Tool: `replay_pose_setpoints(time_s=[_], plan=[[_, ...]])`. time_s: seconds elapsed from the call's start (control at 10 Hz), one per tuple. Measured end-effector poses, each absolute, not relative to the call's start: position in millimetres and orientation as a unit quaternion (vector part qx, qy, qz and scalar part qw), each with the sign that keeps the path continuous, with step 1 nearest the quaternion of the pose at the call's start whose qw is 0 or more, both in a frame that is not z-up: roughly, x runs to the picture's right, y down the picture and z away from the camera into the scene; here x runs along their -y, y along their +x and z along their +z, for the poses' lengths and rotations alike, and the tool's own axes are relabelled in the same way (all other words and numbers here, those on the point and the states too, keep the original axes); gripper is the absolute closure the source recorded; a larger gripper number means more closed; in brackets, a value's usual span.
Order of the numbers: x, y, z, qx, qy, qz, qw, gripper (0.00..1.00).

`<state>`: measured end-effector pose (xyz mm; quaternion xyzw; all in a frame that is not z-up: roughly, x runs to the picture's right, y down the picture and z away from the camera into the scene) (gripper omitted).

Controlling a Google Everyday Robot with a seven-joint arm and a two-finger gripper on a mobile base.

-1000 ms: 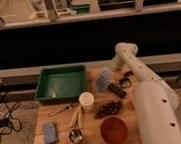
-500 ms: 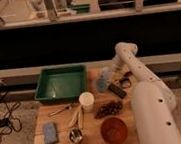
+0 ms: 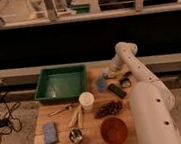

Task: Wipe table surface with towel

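Note:
A small blue-grey towel (image 3: 101,84) lies on the wooden table (image 3: 58,119) near its back edge, just right of the green bin. My gripper (image 3: 106,76) is at the end of the white arm (image 3: 134,70), which reaches in from the right. The gripper is low over the towel's upper right corner and looks in contact with it.
A green bin (image 3: 60,83) stands at the back left. A white cup (image 3: 86,101), a banana (image 3: 77,116), a metal cup (image 3: 76,136), a blue sponge (image 3: 50,133), grapes (image 3: 108,109), a red bowl (image 3: 114,130) and a black remote (image 3: 117,90) crowd the table.

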<state>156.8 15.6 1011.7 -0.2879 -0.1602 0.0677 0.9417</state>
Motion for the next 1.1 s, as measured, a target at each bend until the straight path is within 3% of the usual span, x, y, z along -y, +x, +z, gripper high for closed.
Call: replay_pose_setpoints(time_s=[1.1], plan=[[-16.6, 156.5, 1012.2, 0.16, -0.29, 0.065, 0.941, 1.0]])
